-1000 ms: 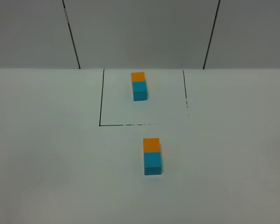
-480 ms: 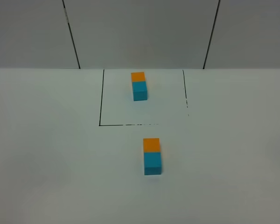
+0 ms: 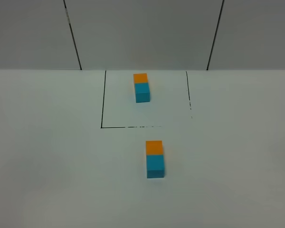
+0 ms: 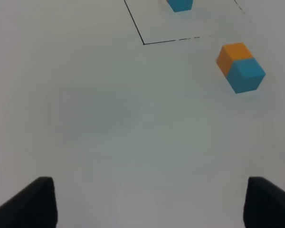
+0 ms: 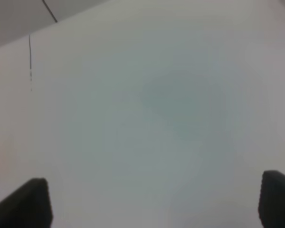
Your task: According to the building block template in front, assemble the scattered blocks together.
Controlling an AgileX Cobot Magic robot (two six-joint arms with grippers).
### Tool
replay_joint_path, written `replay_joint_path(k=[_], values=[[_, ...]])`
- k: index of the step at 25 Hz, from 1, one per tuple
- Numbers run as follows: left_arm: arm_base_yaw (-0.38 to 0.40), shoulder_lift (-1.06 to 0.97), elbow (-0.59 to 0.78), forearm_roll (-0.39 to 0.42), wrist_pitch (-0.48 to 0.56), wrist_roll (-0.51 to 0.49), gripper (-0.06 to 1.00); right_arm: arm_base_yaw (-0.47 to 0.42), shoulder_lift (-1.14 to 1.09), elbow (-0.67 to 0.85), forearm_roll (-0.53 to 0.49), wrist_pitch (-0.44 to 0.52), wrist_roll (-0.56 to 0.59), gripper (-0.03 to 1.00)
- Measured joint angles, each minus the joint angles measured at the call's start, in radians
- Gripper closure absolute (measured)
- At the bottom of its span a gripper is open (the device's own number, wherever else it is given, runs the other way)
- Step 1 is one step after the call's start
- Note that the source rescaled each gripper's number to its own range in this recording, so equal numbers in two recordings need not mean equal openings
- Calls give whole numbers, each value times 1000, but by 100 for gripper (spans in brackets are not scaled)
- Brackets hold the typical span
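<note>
The building block template point(image 3: 142, 87), an orange cube joined to a cyan one, lies inside the thin black outline point(image 3: 102, 104) at the back of the table. In front of the outline the orange block point(image 3: 154, 147) and the cyan block point(image 3: 155, 167) sit touching in a line, orange on the far side. The left wrist view shows the same pair point(image 4: 240, 67) well ahead of my left gripper point(image 4: 149, 204), whose fingers stand wide apart and empty. My right gripper point(image 5: 154, 199) is open over bare table. Neither gripper shows in the exterior view.
The white table point(image 3: 47, 166) runs back to a grey panelled wall point(image 3: 142, 33) with dark seams. A stretch of the black outline point(image 5: 30, 61) shows in the right wrist view.
</note>
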Motion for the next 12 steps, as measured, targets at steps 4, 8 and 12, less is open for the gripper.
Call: replay_joint_path(k=[4, 8, 12], values=[[0, 0, 0, 0, 0, 0, 27, 0, 0, 0, 1, 0, 0, 23], [0, 0, 0, 0, 0, 0, 27, 0, 0, 0, 1, 0, 0, 23], [0, 0, 0, 0, 0, 0, 27, 0, 0, 0, 1, 0, 0, 23]])
